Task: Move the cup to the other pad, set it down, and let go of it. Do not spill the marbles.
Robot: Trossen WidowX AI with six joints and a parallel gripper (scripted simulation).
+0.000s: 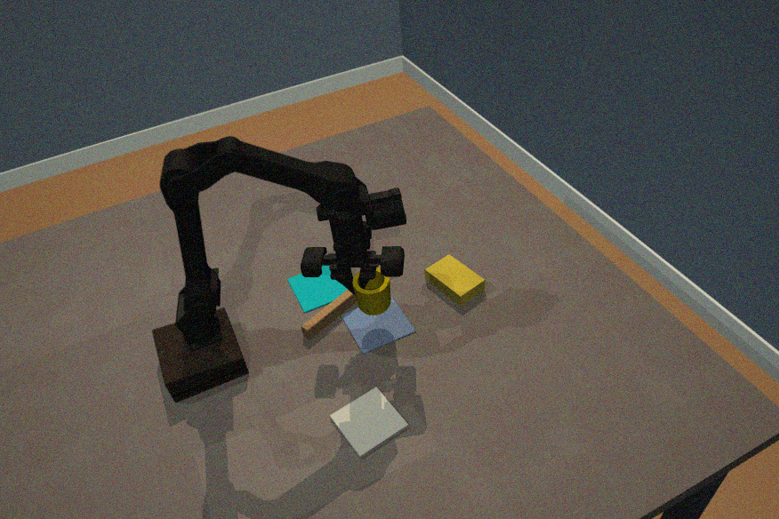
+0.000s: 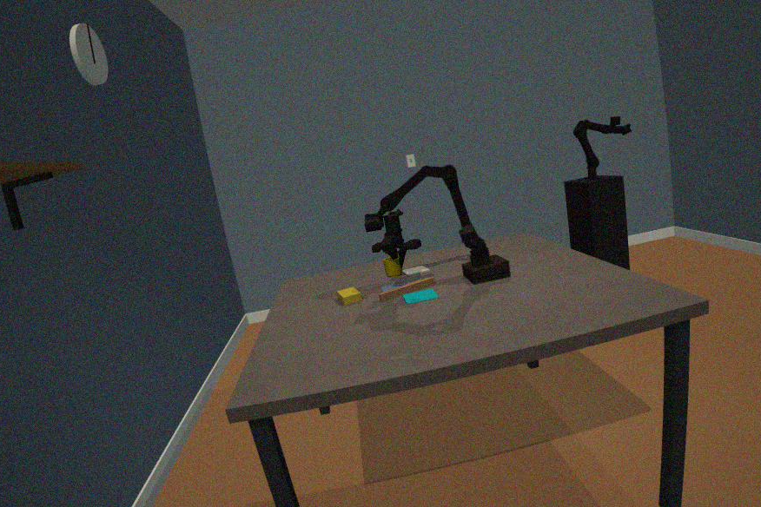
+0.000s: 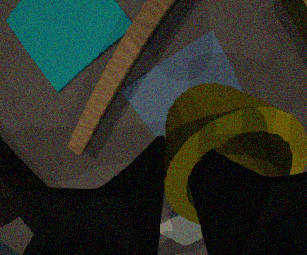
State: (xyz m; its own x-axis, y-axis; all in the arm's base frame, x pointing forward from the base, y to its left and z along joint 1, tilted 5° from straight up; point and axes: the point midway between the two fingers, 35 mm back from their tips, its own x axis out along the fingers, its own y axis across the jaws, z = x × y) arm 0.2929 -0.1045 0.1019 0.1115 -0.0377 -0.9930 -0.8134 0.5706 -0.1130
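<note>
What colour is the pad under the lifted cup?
Pale blue pad, best seen in the top view.

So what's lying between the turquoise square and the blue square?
A wooden stick lies slantwise between the turquoise square and the blue pad. The wrist view shows it best; the top view shows it too.
</note>
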